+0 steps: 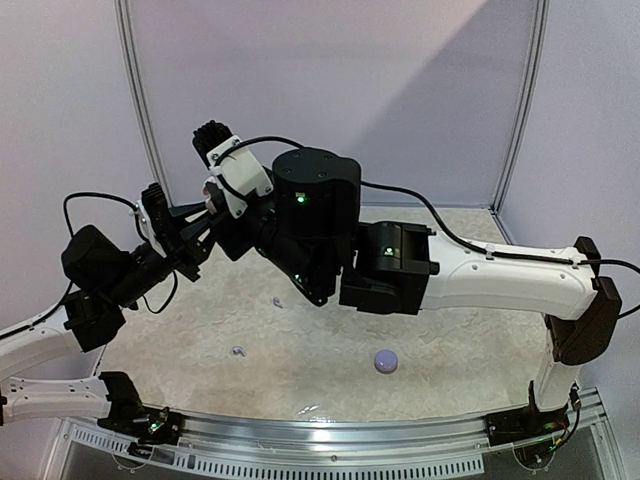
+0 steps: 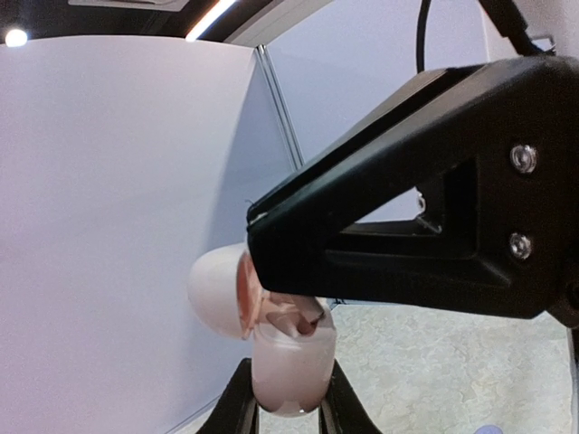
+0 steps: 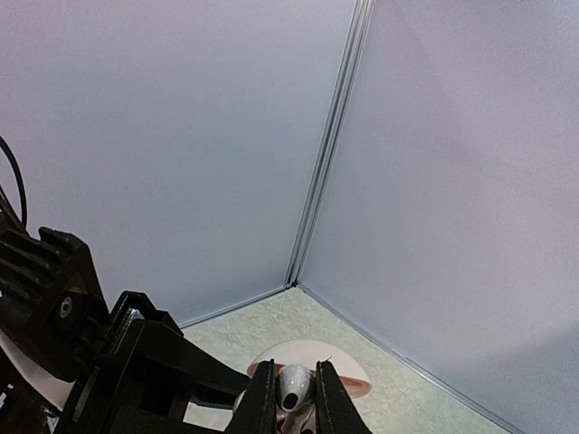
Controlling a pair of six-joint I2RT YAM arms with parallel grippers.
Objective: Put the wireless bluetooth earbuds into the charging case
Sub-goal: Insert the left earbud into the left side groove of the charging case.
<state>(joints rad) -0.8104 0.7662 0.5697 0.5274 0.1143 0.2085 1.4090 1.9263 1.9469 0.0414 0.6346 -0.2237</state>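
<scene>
My left gripper (image 2: 288, 400) is shut on the charging case (image 2: 289, 357), a pale lavender pebble held upright in the air. Its lid (image 2: 215, 289) is swung open to the left. My right gripper (image 3: 294, 396) is shut on one whitish earbud (image 3: 293, 387) and hovers right over the case's open top. The case lid (image 3: 336, 362) shows just behind that earbud. In the left wrist view a black right finger (image 2: 425, 235) covers most of the sockets. In the top view both grippers (image 1: 208, 208) meet at the back left, above the table.
A small round pale lavender object (image 1: 386, 361) lies on the mat near the front middle. Two tiny whitish bits (image 1: 237, 351) (image 1: 280, 302) lie on the mat left of centre, too small to identify. Booth walls meet in a corner (image 3: 294, 280) behind the grippers.
</scene>
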